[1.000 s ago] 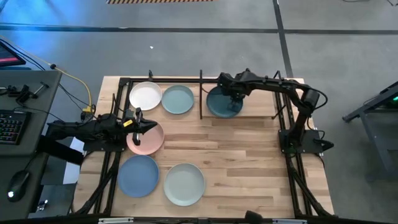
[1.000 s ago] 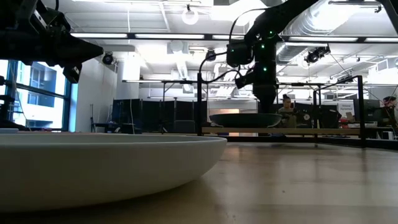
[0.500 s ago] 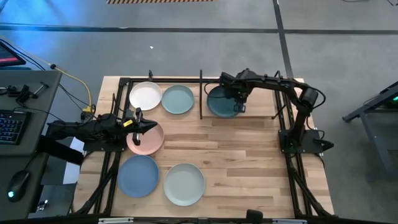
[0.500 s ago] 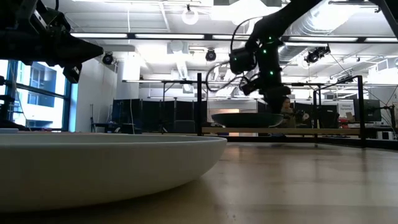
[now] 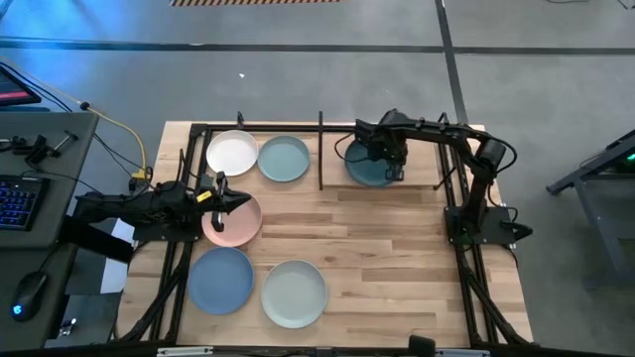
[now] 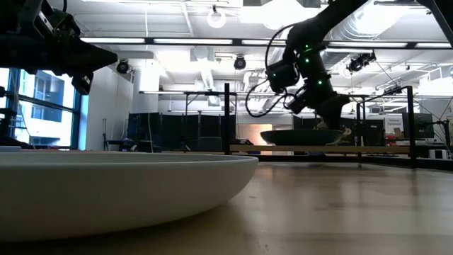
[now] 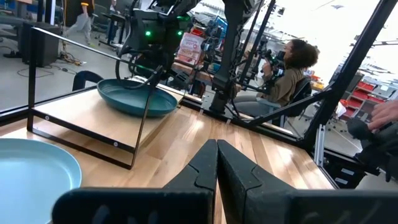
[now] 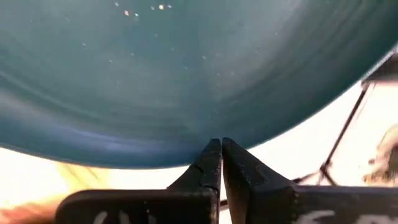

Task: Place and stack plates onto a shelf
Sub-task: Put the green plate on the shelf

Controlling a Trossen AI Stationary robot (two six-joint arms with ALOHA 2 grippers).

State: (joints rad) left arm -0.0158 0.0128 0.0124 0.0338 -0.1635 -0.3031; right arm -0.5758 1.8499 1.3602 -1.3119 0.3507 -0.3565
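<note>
The dark teal plate (image 5: 362, 166) is in the shelf (image 5: 437, 185), a black-rod bay with a wood floor at the table's far edge. My right gripper (image 5: 393, 169) is at the plate's right side, shut against the inside of its rim. My left gripper (image 5: 241, 201) hovers shut over the pink plate (image 5: 231, 226). The white plate (image 5: 231, 154) and the pale sage plate (image 5: 285, 159) lie flat to the left of the shelf. The blue plate (image 5: 220, 281) and the pale mint plate (image 5: 295, 293) lie flat near the table's near edge. My right gripper pushes the dark teal plate's rim (image 8: 214, 134) on its right side from inside with the two shut fingers. The fingers come from above, slanting down toward the table's right. The plate (image 6: 301, 136) sits about level, low over the shelf's wood floor; whether it rests there I cannot tell.
Thin black rods (image 7: 140, 127) frame the shelf, with an upright post (image 5: 320, 149) at its left side. A person (image 7: 289, 68) sits beyond the table's right edge. Bare wood (image 5: 387, 258) lies between the shelf and the near edge.
My right gripper has moved toward the table's right edge and tipped, and the dark teal plate has gone with it, shifting rightward inside the shelf. The other plates have stayed where they were.
</note>
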